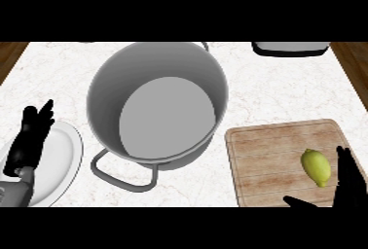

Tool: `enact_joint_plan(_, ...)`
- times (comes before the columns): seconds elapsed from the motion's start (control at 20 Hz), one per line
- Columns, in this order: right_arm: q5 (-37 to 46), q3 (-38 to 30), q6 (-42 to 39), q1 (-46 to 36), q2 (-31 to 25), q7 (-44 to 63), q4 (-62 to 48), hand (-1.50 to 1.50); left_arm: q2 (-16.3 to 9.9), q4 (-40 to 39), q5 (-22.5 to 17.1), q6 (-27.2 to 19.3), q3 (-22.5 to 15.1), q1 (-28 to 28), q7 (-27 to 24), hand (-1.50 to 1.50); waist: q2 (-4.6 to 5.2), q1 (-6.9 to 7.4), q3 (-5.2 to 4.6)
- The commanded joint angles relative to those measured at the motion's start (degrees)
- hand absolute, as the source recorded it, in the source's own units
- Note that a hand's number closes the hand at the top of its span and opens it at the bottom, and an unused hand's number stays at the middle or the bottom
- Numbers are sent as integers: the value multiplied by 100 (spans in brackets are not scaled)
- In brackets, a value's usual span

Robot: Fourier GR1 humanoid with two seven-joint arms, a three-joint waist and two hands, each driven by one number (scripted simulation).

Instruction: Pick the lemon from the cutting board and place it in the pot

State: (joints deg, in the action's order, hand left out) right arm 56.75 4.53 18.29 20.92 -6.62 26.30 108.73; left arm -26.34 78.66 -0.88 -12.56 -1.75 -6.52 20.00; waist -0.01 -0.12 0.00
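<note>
Right hand: at the lower right corner of your view, over the near right part of the board; fingers rise straight beside the lemon and the thumb juts left below it. Open, and it has hold of nothing.
Lemon: you see it lying on the board's right side, long axis running near to far, just left of the right hand's fingers. Whether the fingers touch it, you cannot tell.
Board: wooden, pale brown, flat on the counter at your right, near edge cut off by the view.
Left hand: at your left edge, fingers straight and pointing up, resting open over the plate; it holds nothing.
Plate: white, at the lower left, partly under the left hand and forearm.
Pot: large, grey, standing in the middle of the counter, just left of the board; a loop handle faces you, and nothing lies inside.
Counter: white marble.
Dark object: at the far right edge, cropped; you cannot tell what it is.
</note>
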Motion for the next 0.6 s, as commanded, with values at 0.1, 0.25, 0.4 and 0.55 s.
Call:
enact_joint_plan(0.1, 153, 43, -22, -283, 253, 74, -374, -150, 74, 500, 147, 299, 305, 205, 287, 0, -4, 11, 0)
enact_joint_plan(0.25, -17, -186, -229, -585, 142, 50, -564, -150, 181, 269, 302, 424, 439, 156, 28, 0, -2, 8, 0)
enact_joint_plan(0.4, -170, -339, -82, -608, 125, -217, -852, -150, 483, 579, 563, 218, 315, 330, 242, 0, -3, 11, 0)
enact_joint_plan(0.55, -268, -265, 131, -643, 311, -415, -1136, -150, 454, 659, 656, 349, 358, 265, 404, 0, -3, 9, 1)
